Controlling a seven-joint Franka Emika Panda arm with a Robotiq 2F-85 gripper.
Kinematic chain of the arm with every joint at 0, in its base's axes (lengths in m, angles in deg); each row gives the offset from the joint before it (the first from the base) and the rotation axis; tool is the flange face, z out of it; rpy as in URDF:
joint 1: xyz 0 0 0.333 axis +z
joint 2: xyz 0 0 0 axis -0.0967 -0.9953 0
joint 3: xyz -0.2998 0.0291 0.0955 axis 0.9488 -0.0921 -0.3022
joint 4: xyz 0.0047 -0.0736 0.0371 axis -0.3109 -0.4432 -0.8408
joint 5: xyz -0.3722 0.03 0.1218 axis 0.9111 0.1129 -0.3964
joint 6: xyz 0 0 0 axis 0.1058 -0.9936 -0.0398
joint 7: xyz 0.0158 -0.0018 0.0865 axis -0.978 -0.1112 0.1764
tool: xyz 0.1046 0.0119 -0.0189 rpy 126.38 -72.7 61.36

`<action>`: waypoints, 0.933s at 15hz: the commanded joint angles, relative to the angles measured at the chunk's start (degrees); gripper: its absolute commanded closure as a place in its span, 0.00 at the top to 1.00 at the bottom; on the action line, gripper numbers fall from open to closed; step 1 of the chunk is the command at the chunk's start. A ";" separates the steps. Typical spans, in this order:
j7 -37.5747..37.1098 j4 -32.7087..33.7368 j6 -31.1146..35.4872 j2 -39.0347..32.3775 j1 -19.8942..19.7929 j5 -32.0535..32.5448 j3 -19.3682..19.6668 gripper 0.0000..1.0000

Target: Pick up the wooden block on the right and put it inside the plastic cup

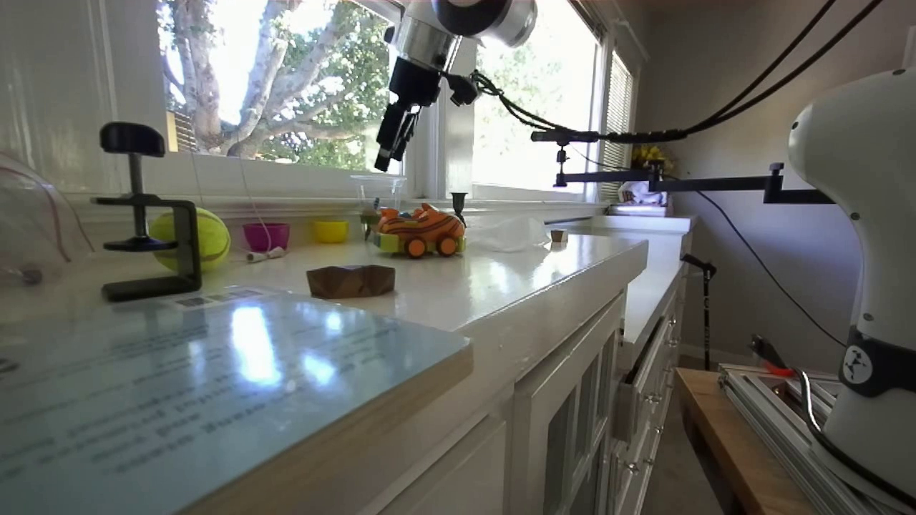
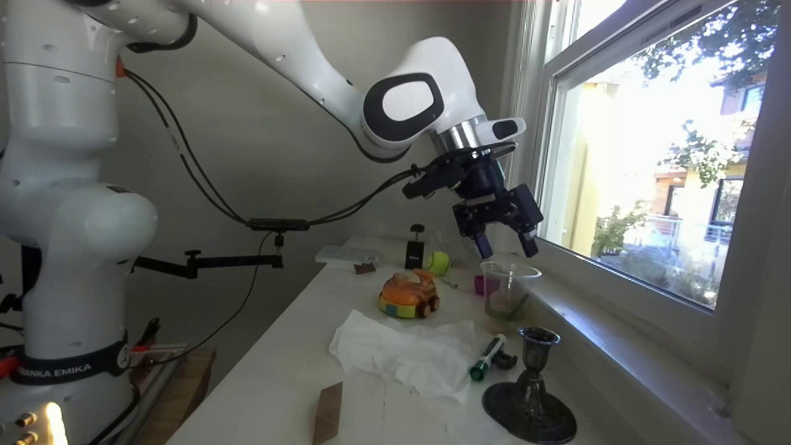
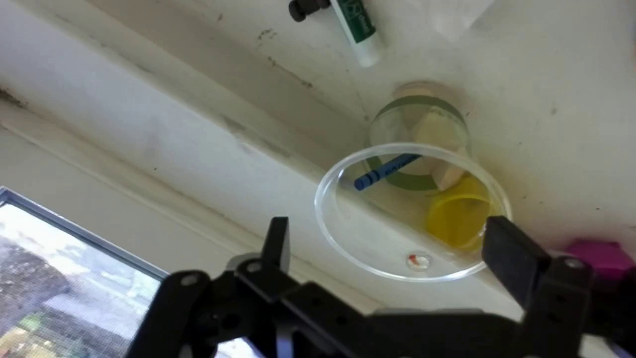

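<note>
My gripper (image 1: 390, 159) is open and empty, fingers apart, just above a tall clear plastic cup (image 2: 505, 287). In the wrist view the gripper (image 3: 387, 221) spans the clear cup's rim (image 3: 319, 204). A pale tan wooden block (image 3: 437, 132) lies in the bottom of that clear cup beside a blue crayon (image 3: 382, 173). The small pink-magenta plastic cup (image 1: 266, 236) stands by the window; it also shows in the wrist view (image 3: 601, 256). Another small tan block (image 1: 559, 235) sits far along the counter; it looks like a flat brown piece (image 2: 327, 413) in an exterior view.
An orange toy car (image 2: 410, 293) stands beside the clear cup. A yellow cup (image 3: 459, 211), crumpled white sheet (image 2: 405, 352), green-capped stick (image 2: 488, 357) and candle holder (image 2: 531, 395) are close by. A brown block (image 1: 351, 281), tennis ball (image 1: 192, 239) and clamp (image 1: 189, 247) stand farther off.
</note>
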 commanded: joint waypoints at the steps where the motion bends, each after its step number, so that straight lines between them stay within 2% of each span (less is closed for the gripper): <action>1: -13.31 1.28 0.53 -5.88 -4.26 2.19 -3.65 1.00; 2: -16.66 1.82 -1.78 -6.42 -5.50 1.54 -4.90 1.00; 4: -21.04 1.71 -1.37 -6.96 -5.02 1.80 -4.32 1.00; 5: -18.08 0.55 -0.56 -4.70 -15.99 3.09 -15.86 1.00; 6: -19.71 0.63 -0.57 -4.94 -15.81 3.19 -15.64 1.00; 7: -18.45 0.52 -0.29 -6.57 -5.71 0.11 -5.25 1.00; 9: -18.82 0.60 -0.29 -6.58 -5.71 0.11 -5.09 1.00; 10: -19.95 0.69 0.44 -4.84 -15.94 3.22 -15.22 1.00; 11: -19.22 1.30 0.78 -5.10 -18.39 3.60 -17.24 1.00; 14: -17.97 3.11 0.11 -4.49 -31.13 3.69 -29.66 1.00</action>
